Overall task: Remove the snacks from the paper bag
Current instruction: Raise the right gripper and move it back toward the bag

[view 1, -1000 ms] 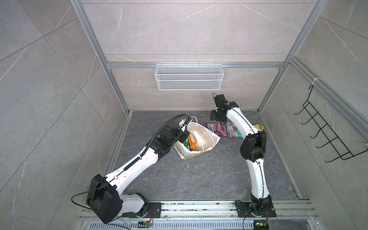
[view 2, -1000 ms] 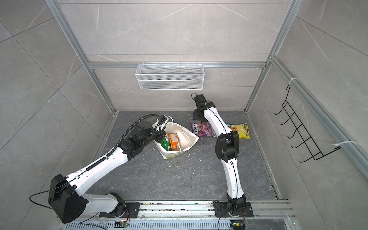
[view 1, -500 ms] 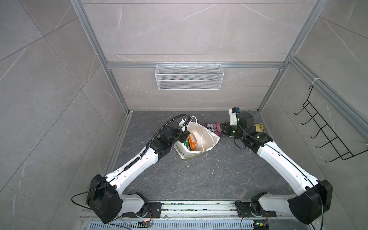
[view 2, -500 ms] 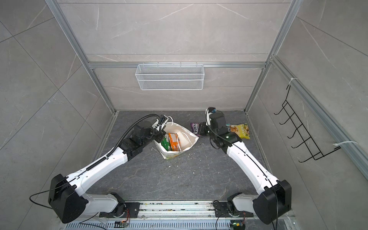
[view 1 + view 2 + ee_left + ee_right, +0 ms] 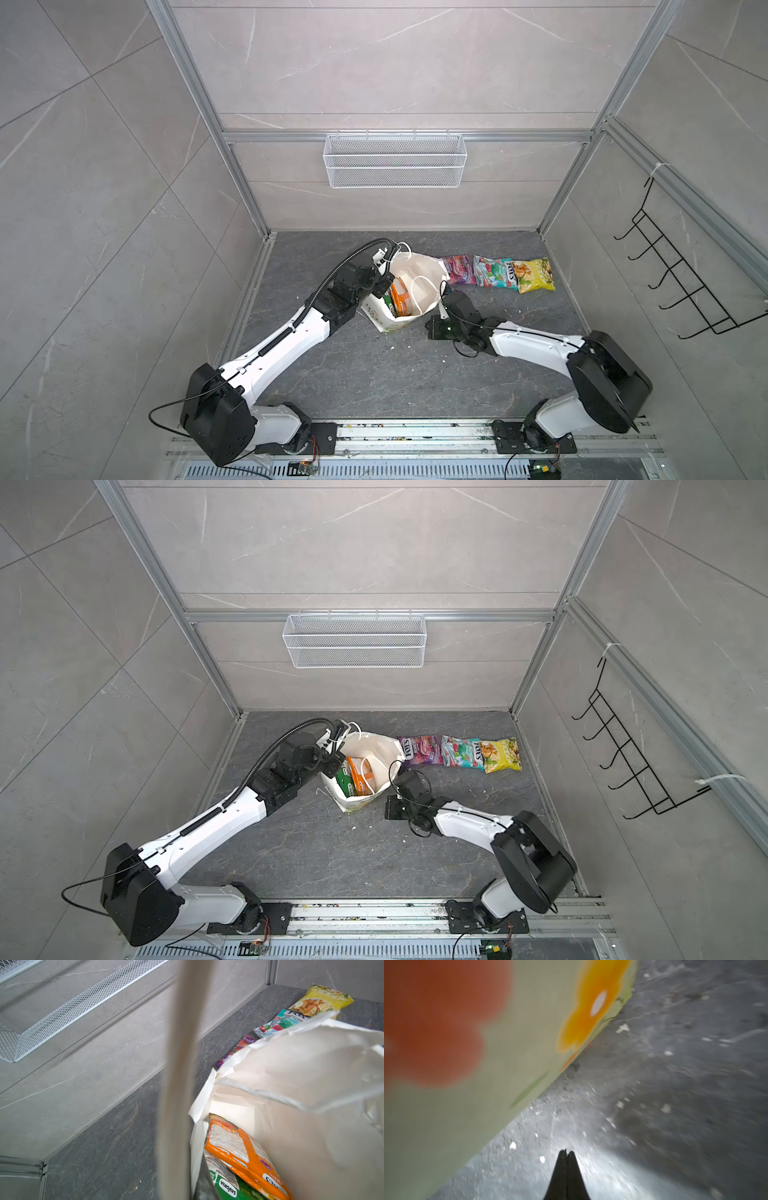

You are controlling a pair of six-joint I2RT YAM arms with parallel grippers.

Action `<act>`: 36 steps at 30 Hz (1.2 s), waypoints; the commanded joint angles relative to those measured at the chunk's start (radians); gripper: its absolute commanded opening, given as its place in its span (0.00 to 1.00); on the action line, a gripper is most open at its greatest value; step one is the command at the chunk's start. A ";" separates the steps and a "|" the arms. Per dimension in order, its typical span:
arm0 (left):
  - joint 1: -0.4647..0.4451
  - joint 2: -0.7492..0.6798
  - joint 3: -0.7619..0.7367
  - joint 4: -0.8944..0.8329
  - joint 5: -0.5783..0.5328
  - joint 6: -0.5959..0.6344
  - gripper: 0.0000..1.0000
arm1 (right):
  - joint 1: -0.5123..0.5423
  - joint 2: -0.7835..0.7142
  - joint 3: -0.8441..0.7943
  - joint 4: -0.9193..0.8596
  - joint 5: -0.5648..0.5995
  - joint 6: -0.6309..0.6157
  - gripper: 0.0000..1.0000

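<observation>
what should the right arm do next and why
Probably lift the right gripper and open it over the mouth of the paper bag. Its jaws are shut, empty and low beside the bag's outer wall, while the orange packet and a green packet lie inside; the left gripper holds the rim.

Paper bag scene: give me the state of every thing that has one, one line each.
paper bag, standing, mouth open
orange packet, inside the paper bag
green packet, inside the paper bag
purple packet, out, flat on floor
teal packet, out, flat on floor
yellow chip bag, out, flat on floor
left gripper, shut on paper bag rim
right gripper, shut, empty, low beside paper bag
</observation>
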 commanded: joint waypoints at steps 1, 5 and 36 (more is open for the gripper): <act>-0.003 0.000 0.043 0.092 0.006 0.017 0.00 | 0.037 0.087 0.087 0.144 0.029 0.023 0.00; 0.000 0.015 0.041 0.103 -0.014 0.037 0.00 | 0.056 0.192 0.168 0.222 0.029 0.019 0.00; 0.028 -0.007 0.011 0.003 0.084 0.069 0.00 | 0.198 -0.356 -0.270 0.354 0.458 -0.396 0.23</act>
